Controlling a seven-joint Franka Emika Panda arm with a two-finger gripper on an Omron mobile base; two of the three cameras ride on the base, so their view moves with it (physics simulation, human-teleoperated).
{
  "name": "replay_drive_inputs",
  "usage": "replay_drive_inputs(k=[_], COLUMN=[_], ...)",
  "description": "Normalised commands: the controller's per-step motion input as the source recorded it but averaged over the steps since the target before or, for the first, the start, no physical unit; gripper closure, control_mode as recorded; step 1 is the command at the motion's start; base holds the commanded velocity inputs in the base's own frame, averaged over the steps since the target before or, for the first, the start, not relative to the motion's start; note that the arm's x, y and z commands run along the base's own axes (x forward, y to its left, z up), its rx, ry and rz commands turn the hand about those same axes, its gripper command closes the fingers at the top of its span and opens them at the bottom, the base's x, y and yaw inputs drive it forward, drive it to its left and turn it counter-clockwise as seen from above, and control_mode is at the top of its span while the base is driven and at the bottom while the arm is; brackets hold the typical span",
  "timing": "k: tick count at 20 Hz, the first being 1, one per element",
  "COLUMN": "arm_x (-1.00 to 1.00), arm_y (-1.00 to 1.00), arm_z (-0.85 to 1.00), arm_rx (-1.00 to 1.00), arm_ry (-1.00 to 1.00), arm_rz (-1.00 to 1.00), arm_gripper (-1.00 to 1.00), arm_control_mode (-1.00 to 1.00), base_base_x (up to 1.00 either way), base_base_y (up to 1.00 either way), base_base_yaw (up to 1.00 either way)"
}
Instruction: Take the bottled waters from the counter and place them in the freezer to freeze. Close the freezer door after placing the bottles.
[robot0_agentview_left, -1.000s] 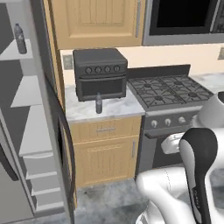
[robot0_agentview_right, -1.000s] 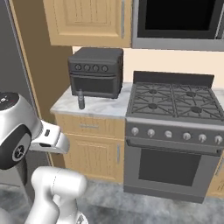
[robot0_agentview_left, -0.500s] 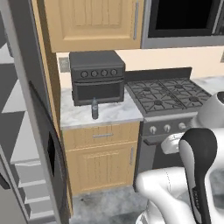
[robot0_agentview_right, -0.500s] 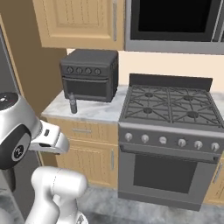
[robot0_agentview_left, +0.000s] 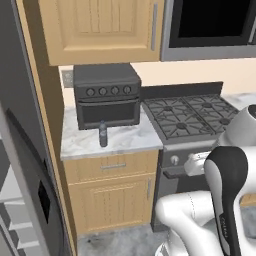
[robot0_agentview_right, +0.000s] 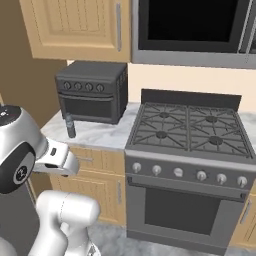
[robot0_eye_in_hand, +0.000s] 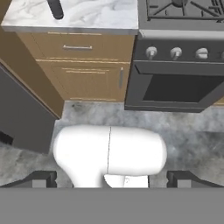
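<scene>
One bottled water (robot0_agentview_left: 103, 134), a small grey bottle with a blue cap, stands upright on the marble counter (robot0_agentview_left: 125, 142) just in front of the toaster oven. It also shows as the bottle (robot0_agentview_right: 70, 125) left of the stove, and as a dark bottle (robot0_eye_in_hand: 55, 8) at the top left of the hand view. My gripper (robot0_eye_in_hand: 113, 179) hangs open and empty over the floor in front of the cabinets, well short of the counter (robot0_eye_in_hand: 96, 15). The freezer's pale shelves (robot0_agentview_left: 12, 215) peek in at the lower left.
A dark toaster oven (robot0_agentview_left: 106, 95) sits at the back of the counter. The gas stove (robot0_agentview_right: 185, 130) with its oven door adjoins on the right. The grey fridge door with the dispenser panel (robot0_agentview_left: 35, 190) stands close on the left. Wooden drawer and cabinet doors (robot0_eye_in_hand: 81, 65) lie below the counter.
The whole picture has shifted: the base has driven right and closer to the counter, so the fridge has slid towards the left edge. The gripper stays open.
</scene>
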Motion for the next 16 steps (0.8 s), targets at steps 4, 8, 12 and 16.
replay_drive_inputs(k=[4,8,12,16], arm_x=[0.00,0.00,0.00,0.00], arm_y=[0.00,0.00,0.00,0.00], arm_z=[0.00,0.00,0.00,0.00], arm_rx=[0.00,0.00,0.00,0.00], arm_ry=[0.00,0.00,0.00,0.00], arm_rz=[0.00,0.00,0.00,0.00], arm_gripper=[-1.00,-1.00,-1.00,-1.00], arm_control_mode=[1.00,1.00,1.00,1.00], base_base_x=[0.43,0.54,0.53,0.49], base_base_y=[-0.28,-0.21,-0.14,-0.15], base_base_yaw=[0.03,0.00,0.00,0.00])
